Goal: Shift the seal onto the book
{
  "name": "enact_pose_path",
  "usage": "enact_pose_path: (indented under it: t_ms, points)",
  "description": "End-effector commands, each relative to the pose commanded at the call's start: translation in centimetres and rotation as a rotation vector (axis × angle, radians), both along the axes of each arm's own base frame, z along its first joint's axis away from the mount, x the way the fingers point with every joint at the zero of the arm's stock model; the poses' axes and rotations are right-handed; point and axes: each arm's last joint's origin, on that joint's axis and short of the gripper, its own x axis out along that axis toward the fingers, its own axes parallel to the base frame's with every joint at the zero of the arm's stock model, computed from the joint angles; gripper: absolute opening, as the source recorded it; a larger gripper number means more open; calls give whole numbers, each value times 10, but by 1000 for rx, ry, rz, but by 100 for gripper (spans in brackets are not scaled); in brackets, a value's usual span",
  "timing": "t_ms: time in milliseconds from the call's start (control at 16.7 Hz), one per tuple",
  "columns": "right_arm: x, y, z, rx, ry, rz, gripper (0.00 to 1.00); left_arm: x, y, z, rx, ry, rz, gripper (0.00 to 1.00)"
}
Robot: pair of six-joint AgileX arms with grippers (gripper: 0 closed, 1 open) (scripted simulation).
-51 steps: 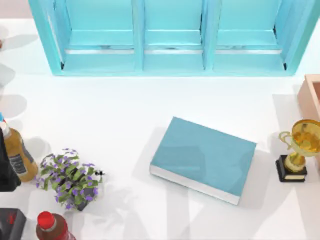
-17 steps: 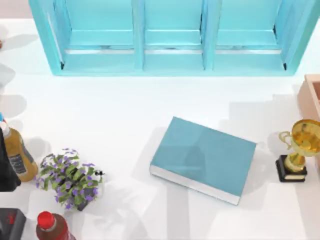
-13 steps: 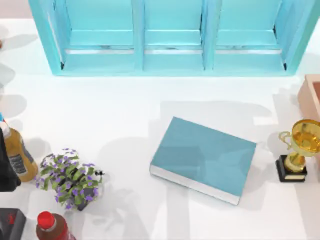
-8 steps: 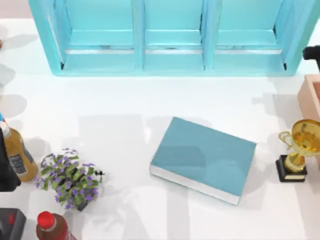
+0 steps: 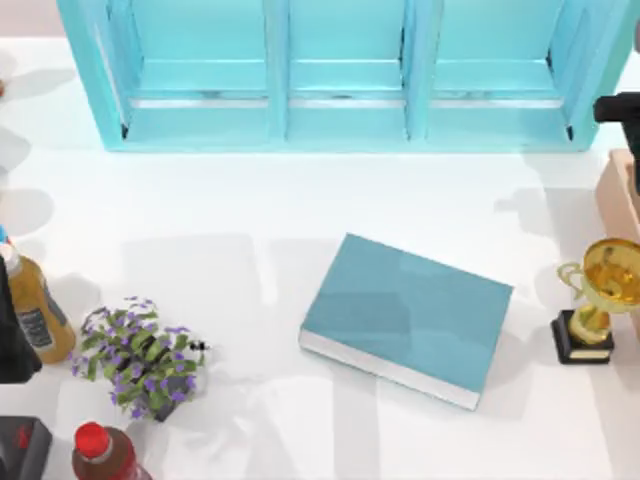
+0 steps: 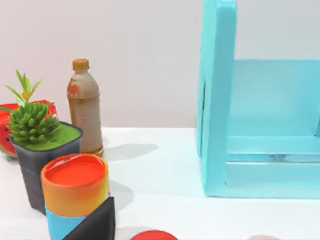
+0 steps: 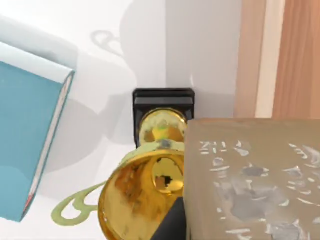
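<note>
Two arms: left pincer (image 5: 14,348) is parked at the bench's left edge and I cannot tell its state. The right arm (image 5: 622,108) is at the far right edge and doing the work.
Bench (image 5: 250,210): crowded at both ends, with open surface around the book.
Book (image 5: 410,315): lies flat right of centre with a bare cover. Its long axis runs on a slant from upper left to lower right in the top view, and the white page edge faces the near side.
Book risk: a placement near the slanted edge could let the seal tip off, so it is best to aim mid-cover.
Trophy (image 5: 600,295): stands upright just right of the book, between the book and a wooden box (image 5: 622,185).
Trophy risk: in the right wrist view it sits directly under the load, so a low sweep toward the book would likely knock it over.
Right pincer (image 7: 235,220): judged clamped on the seal, though the contact itself is hidden.
Seal (image 7: 250,175): held aloft over the trophy, well apart from the book. Its broad speckled face is toward the wrist camera and its long edge runs across that view. The full length is cut off, so the true axis is uncertain.
Seal risk: it could slip in a loose grip, or land tilted if released high.
</note>
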Motion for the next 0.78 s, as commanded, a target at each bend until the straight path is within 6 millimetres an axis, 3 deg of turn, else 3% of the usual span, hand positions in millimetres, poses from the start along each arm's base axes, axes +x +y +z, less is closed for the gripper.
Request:
enact_pose_path:
  t_ms: [120, 300, 600, 780]
  points:
    - [5, 17, 0, 14, -37, 1, 0, 0, 0, 0, 0, 0, 0, 100]
    - [12, 59, -10, 48, -84, 7, 0, 0, 0, 0, 0, 0, 0, 100]
    - [2, 150, -54, 60, -48, 19, 0, 0, 0, 0, 0, 0, 0, 100]
    - [-13, 184, -76, 32, -13, 18, 0, 0, 0, 0, 0, 0, 0, 100]
